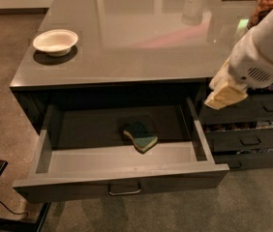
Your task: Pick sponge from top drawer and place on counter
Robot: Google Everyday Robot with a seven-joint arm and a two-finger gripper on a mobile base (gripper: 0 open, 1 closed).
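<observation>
- The glossy counter (141, 47) is filling the scene, with a white bowl (55, 41) sitting at its left corner.
- The top drawer (122, 182) is standing open, and the sponge (140, 135) is lying near the middle of its floor, green face up.
- The sponge is looking light and soft, so pinching it across the foam sides is probably safest.
- The gripper (226, 92) is hanging at the right, well apart from the sponge. Whether it is spread or pressed together cannot be told.

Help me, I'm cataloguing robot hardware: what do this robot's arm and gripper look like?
The arm is a bulky, rounded white shell with a small slotted vent. The gripper, at frame right near the top drawer's right side, is pale cream-yellow and blocky. No cables or markings show.
</observation>
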